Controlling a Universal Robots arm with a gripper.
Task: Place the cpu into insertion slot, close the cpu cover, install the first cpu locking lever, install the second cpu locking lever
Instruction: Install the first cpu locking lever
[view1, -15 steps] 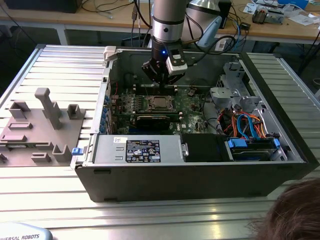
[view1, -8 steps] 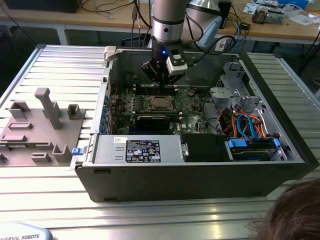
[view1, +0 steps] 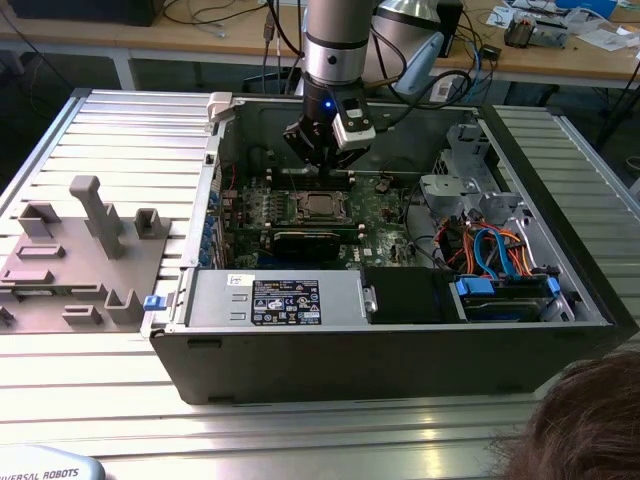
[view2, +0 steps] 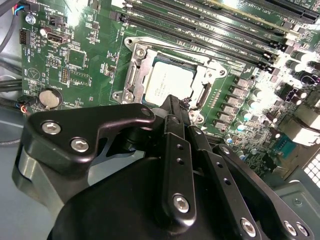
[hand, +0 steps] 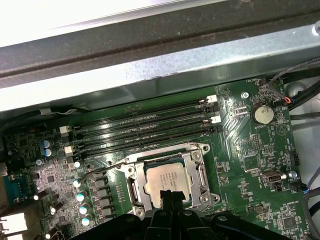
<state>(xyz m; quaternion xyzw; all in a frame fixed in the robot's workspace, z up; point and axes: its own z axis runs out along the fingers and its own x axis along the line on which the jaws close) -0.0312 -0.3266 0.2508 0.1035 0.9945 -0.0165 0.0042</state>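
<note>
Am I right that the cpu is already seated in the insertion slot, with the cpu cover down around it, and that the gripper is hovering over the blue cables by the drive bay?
Not quite. The cpu does sit in the insertion slot with the cpu cover down around it, but the gripper is not over the blue cables. The exterior view shows it above the socket, and both wrist views show its tips at the socket's edge.

cpu (hand: 167, 181) sitting flat in insertion slot (hand: 131, 186), shiny silver top up. cpu cover (hand: 196, 156) down around it, chip showing through window, right below me.
</note>
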